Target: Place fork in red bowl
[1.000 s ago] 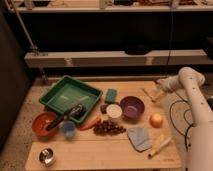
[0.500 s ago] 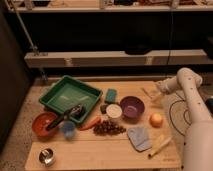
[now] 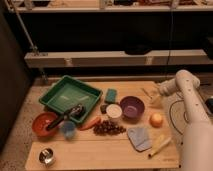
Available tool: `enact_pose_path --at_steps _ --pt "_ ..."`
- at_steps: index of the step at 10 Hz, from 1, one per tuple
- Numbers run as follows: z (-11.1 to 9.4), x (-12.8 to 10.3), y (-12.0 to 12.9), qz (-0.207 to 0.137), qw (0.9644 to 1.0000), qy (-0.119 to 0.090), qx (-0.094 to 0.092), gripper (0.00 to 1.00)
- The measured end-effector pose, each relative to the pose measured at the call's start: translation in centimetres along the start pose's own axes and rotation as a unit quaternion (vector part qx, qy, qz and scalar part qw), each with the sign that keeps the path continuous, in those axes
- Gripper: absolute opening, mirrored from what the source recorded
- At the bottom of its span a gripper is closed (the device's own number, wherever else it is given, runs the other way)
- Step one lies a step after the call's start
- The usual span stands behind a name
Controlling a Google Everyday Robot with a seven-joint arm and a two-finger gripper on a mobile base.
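Observation:
The red bowl (image 3: 42, 125) sits at the table's left front, with a thick black-handled tool (image 3: 66, 117) lying across its rim toward the green tray. The fork (image 3: 146, 92) is a thin pale sliver on the table at the back right, just right of the purple bowl (image 3: 132, 107). My gripper (image 3: 155, 98) hangs low over the table at the right side, close beside the fork. The white arm (image 3: 189, 107) reaches in from the right edge. I cannot tell whether the gripper touches the fork.
A green tray (image 3: 59, 93) stands back left. A green sponge (image 3: 111, 95), white cup (image 3: 114, 111), carrot (image 3: 90, 122), grapes (image 3: 109, 128), blue cup (image 3: 67, 129), steel cup (image 3: 46, 156), orange (image 3: 156, 119), grey-blue cloth (image 3: 138, 137) and long pale-yellow piece (image 3: 159, 146) crowd the table.
My gripper has moved a little left and down toward the table near the fork. Everything else on the table stays put.

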Motion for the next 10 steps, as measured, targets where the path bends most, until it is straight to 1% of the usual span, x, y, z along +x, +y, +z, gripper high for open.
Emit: enact_pose_path --at_steps 2,5,7,8,10 --pt "0.7 -0.4 0.1 0.000 0.9999 -0.005 -0.009 0.80" --pt "1.2 -0.8 0.3 0.003 0.9997 -0.007 -0.024 0.80" --pt "1.7 -1.4 0.3 0.002 0.9994 -0.005 -0.033 0.80" --pt "2.1 -1.3 0.3 0.004 0.9992 -0.002 -0.040 0.80" --pt "2.4 -1.2 0.4 -0.002 0.9992 0.005 -0.040 0.80"
